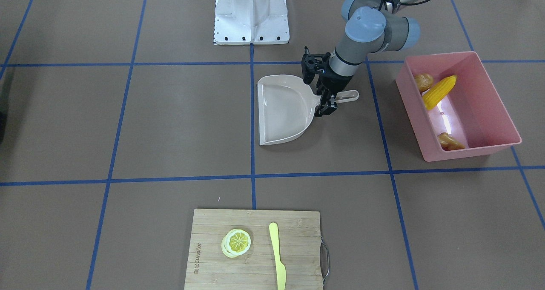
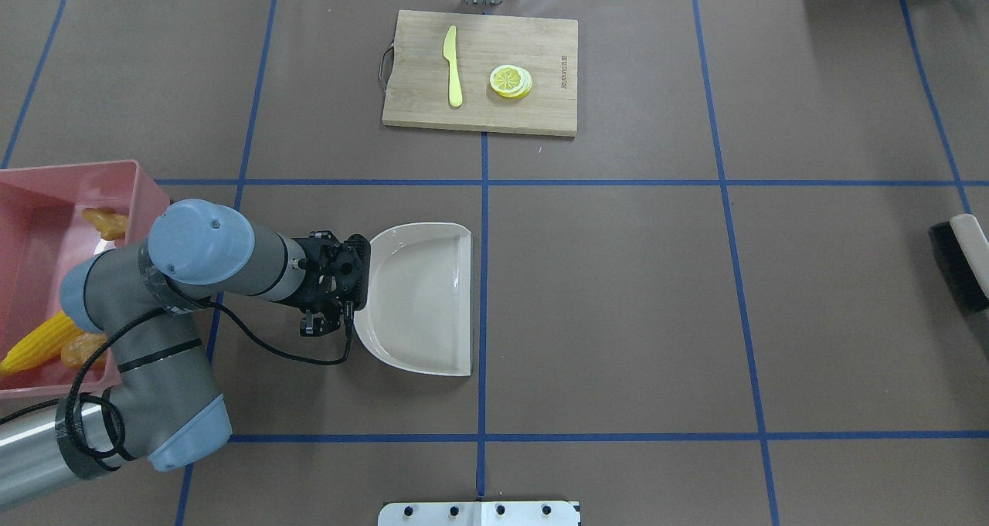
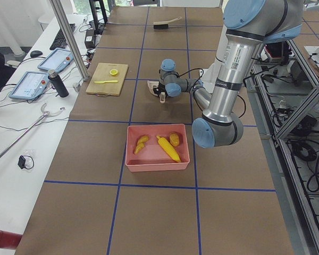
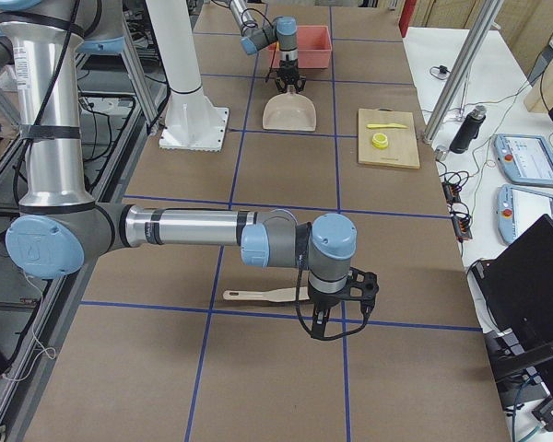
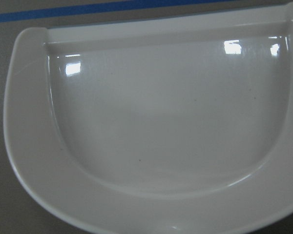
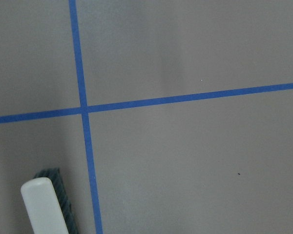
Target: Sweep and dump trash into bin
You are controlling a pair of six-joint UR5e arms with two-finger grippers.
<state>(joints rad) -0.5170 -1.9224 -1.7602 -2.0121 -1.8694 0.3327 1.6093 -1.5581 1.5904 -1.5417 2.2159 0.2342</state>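
At 3 o'clock from the beige dustpan (image 1: 283, 111) in the front-facing view, the pink bin (image 1: 485, 107) stands on the brown desk (image 1: 170, 124), well apart from the pan. All three pieces of trash lie inside it. The yellow corn cob (image 1: 439, 92) slants across the bin's floor. The brown potato (image 1: 423, 82) sits just beside the cob in the 11 o'clock corner. The tan ginger root (image 1: 450, 142) rests apart from both, against the wall at 6 o'clock.

The dustpan lies flat on the desk, its mouth toward 9 o'clock and its handle (image 1: 348, 96) pointing to 3 o'clock. The left tool (image 1: 326, 110) hangs pointing down over the spot where handle meets pan. Its fingers are only a little open, just starting to let go of the handle, and the handle's end shows free beyond it. The left wrist view is filled with the pan's glossy inside.

At 6 o'clock from the dustpan, a wooden cutting board (image 1: 204, 239) carries a lemon slice (image 1: 236, 242) and a pale yellow knife (image 1: 277, 256), side by side and not touching.

In the right-side view the right tool (image 4: 339, 322) hangs well above the desk just beside a brush (image 4: 258, 295) that lies flat. Its fingers are spread, but I cannot tell whether they touch the brush.
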